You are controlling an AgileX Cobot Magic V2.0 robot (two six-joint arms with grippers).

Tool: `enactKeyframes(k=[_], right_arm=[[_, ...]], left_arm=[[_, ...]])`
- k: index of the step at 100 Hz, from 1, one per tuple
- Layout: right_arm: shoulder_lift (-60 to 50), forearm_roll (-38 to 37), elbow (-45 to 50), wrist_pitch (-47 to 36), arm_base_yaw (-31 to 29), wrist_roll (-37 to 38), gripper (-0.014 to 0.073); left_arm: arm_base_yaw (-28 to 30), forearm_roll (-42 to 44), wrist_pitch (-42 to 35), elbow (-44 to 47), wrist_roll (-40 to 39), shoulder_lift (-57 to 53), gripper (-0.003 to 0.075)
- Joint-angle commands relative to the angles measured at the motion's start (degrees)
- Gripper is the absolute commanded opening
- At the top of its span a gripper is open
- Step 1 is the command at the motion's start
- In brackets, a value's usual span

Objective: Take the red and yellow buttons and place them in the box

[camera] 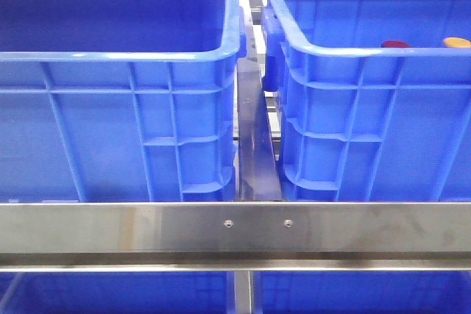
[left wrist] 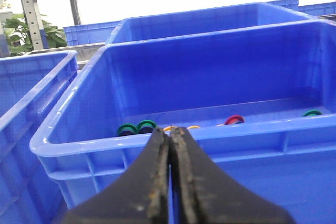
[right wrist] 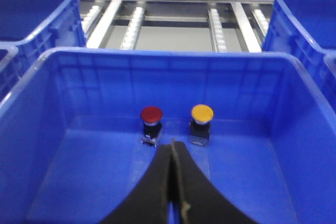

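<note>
Front view, near to far: 1 steel rail (camera: 235,229) across the foreground, then 2 blue crates side by side, left crate (camera: 118,123) and right crate (camera: 375,130), apart w/ a dark gap between.

Right crate holds 2 buttons: 1 red button (right wrist: 151,114) and 1 yellow button (right wrist: 202,113), upright on black bases, side by side, not touching, on the crate floor toward the far wall.

Right hand (right wrist: 173,153): fingers pressed together, nothing held, above that crate's floor just short of the red button.

Left hand (left wrist: 170,137): fingers together, empty, outside the near rim of another blue crate (left wrist: 173,140) w/ coloured rings inside; count unclear.
</note>
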Motion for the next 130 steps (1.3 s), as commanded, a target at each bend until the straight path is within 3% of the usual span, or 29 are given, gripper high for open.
enactKeyframes(k=[1, 17, 31, 66, 104, 130], right_arm=[[-0.5, -11.9, -2.0, -5.5, 2.1, 11.9, -0.0068], [-1.0, -31.1, -1.9, -10.8, 9.2, 27.0, -0.0068], [-2.3, -39.1, -1.8, -11.5, 10.2, 37.2, -0.0068], [-13.6, -39.8, 11.5, -17.5, 10.3, 38.4, -0.0068], [-33.6, -39.6, 26.6, -18.9, 10.3, 38.4, -0.0068], [-33.1, -37.9, 31.7, -23.3, 10.3, 39.6, -0.0068]], left_arm=[[0.0, -0.6, -4.9, 2.5, -0.4, -2.0, -0.0019], [0.0, -0.6, -4.9, 2.5, -0.4, -2.0, -0.0019], [0.0, -0.6, -4.9, 2.5, -0.4, -2.0, -0.0019], [0.0, -0.6, -4.9, 2.5, -0.4, -2.0, -0.0019], [0.0, -0.6, -4.9, 2.5, -0.4, -2.0, -0.0019], [0.0, -0.6, -4.9, 2.5, -0.4, -2.0, -0.0019]])
